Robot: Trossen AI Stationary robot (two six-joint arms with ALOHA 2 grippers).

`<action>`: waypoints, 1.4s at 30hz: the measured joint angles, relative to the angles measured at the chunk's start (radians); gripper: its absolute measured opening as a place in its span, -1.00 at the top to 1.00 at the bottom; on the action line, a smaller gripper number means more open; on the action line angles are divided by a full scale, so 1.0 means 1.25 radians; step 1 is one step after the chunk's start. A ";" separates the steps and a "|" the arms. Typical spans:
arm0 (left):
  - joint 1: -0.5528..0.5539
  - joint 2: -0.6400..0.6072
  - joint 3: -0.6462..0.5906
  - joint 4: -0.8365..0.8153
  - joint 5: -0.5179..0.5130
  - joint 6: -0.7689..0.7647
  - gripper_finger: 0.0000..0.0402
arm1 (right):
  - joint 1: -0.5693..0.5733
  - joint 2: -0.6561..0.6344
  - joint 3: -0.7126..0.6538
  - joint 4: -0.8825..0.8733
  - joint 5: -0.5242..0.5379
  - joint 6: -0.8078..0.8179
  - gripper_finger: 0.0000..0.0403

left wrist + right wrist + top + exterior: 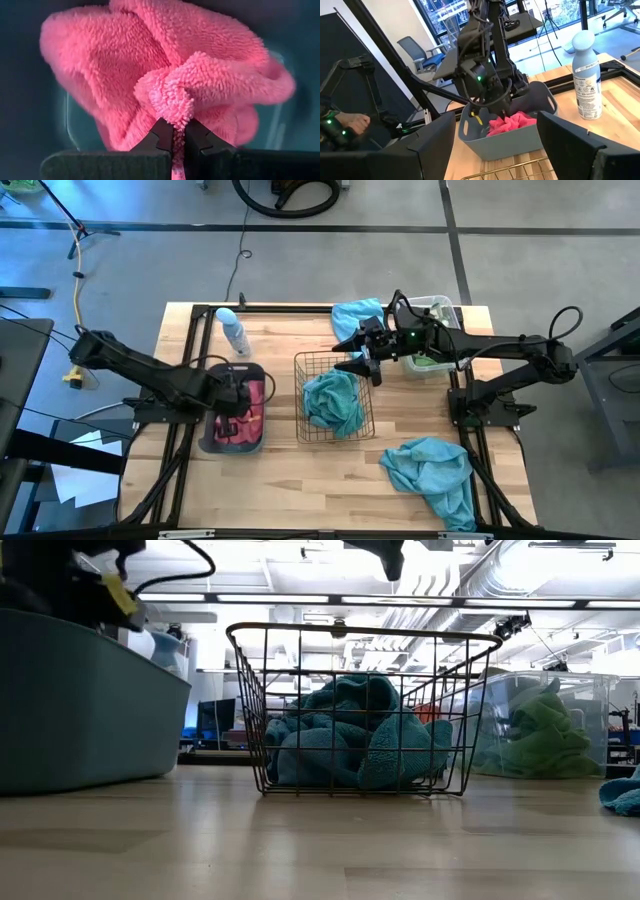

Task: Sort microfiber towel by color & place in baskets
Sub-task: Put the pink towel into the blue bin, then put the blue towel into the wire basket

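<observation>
Left gripper [179, 142] pinching fold of pink towel [165, 70], inside grey-blue tub [212, 442] at table's left. Right gripper [352, 356] spread wide, empty, over far edge of wire basket [368, 428] holding teal towel [333, 402]. Green towel [540, 735] in clear bin [597, 690], far right. More teal towels on table [300, 480].

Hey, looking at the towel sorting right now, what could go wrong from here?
1. The left gripper is shut on a fold of the pink towel over the grey-blue tub; if it lifts without opening, the towel could drag back out.
2. One teal towel lies near the table's front edge and might slide off if nudged.
3. The open right gripper hovers over the wire basket rim and may snag on descent.
</observation>
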 joint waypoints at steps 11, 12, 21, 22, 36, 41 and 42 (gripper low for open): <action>0.004 0.008 -0.034 0.078 0.026 0.046 1.00 | 0.000 0.000 0.000 0.000 0.003 0.003 -0.38; 0.007 0.013 -0.034 0.078 0.029 0.036 1.00 | 0.000 0.000 0.000 0.000 0.003 0.006 -0.38; 0.023 0.078 -0.034 0.079 0.052 0.029 0.91 | 0.000 0.000 0.000 0.000 0.003 0.006 -0.38; 0.023 0.084 -0.032 0.077 0.052 0.032 0.87 | 0.000 0.000 0.000 0.000 0.003 0.006 -0.38; 0.023 0.088 0.113 -0.124 0.091 0.037 0.08 | 0.000 0.000 0.000 0.001 0.003 0.006 -0.38; 0.023 0.088 0.190 -0.215 0.126 0.046 -0.09 | 0.000 0.000 0.000 0.001 0.003 0.002 -0.38; 0.023 0.088 0.208 -0.231 0.139 0.051 -0.11 | 0.000 0.000 0.000 0.001 0.003 0.002 -0.38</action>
